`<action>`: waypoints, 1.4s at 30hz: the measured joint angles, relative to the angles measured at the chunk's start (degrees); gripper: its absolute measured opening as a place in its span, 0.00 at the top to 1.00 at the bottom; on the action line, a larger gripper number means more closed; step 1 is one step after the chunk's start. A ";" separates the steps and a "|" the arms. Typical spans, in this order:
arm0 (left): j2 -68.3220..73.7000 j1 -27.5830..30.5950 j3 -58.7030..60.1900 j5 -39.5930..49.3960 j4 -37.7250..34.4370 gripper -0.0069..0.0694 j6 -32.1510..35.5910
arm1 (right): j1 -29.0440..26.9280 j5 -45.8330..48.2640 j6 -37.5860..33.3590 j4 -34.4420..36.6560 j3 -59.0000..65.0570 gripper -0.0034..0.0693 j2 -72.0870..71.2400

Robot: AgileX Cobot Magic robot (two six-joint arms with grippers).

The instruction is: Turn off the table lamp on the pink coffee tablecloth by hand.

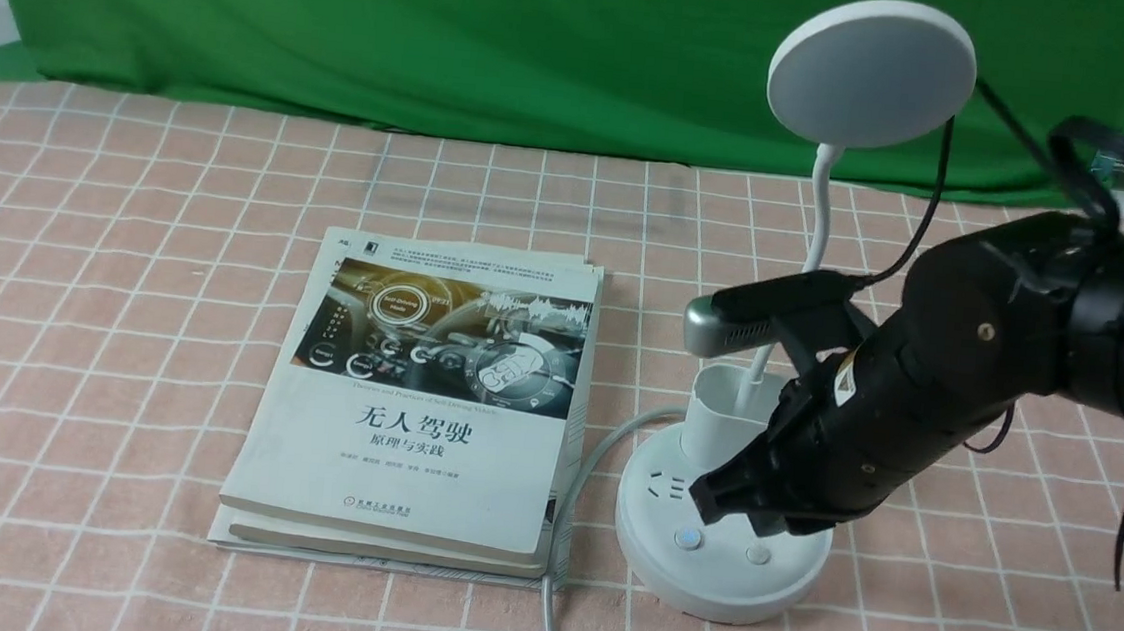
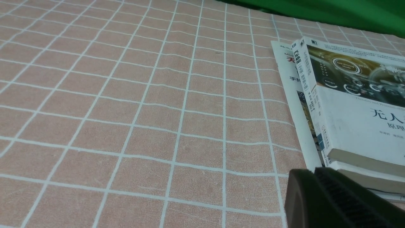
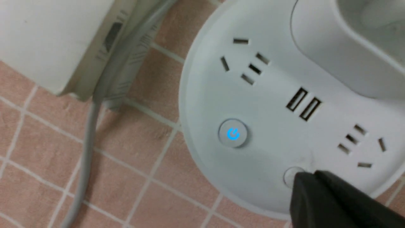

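Right wrist view alone reveals the smooth white plastic table lamp's (image 3: 205, 95) USB slots (image 3: 303, 104); black right hand (image 3: 305, 186), fingers (image 3: 332, 202) together, is close to its five-o'clock button (image 3: 288, 175).

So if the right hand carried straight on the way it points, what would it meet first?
The lamp base, most likely at the unlit button beside the lit button. The wrist view puts the right hand right at it; contact is unclear.
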 joint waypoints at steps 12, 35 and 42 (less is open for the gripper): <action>0.00 0.00 0.00 0.00 0.00 0.90 0.00 | 0.00 1.89 -0.76 0.00 2.94 0.89 -6.84; 0.00 0.00 0.00 0.00 0.00 0.90 0.00 | -0.05 3.08 -1.11 -1.53 14.38 0.90 -42.92; 0.00 0.00 0.00 0.00 0.00 0.90 0.00 | -8.11 -7.19 -1.11 -3.20 27.27 0.90 -52.70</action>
